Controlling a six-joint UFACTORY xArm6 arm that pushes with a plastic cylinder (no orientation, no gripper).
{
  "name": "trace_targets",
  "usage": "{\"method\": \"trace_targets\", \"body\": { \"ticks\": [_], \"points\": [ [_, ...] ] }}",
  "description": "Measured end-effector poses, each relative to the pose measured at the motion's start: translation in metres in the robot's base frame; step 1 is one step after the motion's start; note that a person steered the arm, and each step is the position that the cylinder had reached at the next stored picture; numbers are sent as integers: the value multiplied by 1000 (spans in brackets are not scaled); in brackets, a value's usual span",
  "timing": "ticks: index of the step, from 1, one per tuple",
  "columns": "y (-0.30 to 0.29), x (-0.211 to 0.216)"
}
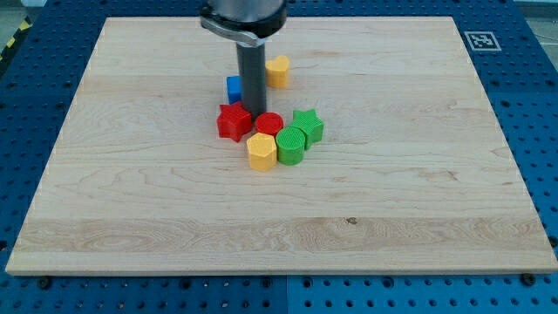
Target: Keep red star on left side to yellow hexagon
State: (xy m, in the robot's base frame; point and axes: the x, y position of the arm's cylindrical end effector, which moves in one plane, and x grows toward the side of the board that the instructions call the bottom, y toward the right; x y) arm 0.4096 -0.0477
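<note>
The red star (233, 121) lies near the middle of the wooden board, up and to the left of the yellow hexagon (261, 151), close to touching it. My tip (254, 112) stands just to the right of the red star's upper edge, between it and the red cylinder (269, 124). The rod hides part of the blue block (234, 87) behind it.
A green cylinder (291, 145) touches the yellow hexagon's right side, and a green star (307, 125) sits just above and right of it. Another yellow block (277, 71) lies to the right of the rod, toward the view's top. The wooden board (131, 201) sits on a blue perforated table.
</note>
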Motion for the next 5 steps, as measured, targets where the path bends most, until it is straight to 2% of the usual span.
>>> {"method": "trace_targets", "body": {
  "ticks": [2,3,5],
  "points": [
    [-31,-51],
    [-31,-40],
    [-66,36]
  ]
}}
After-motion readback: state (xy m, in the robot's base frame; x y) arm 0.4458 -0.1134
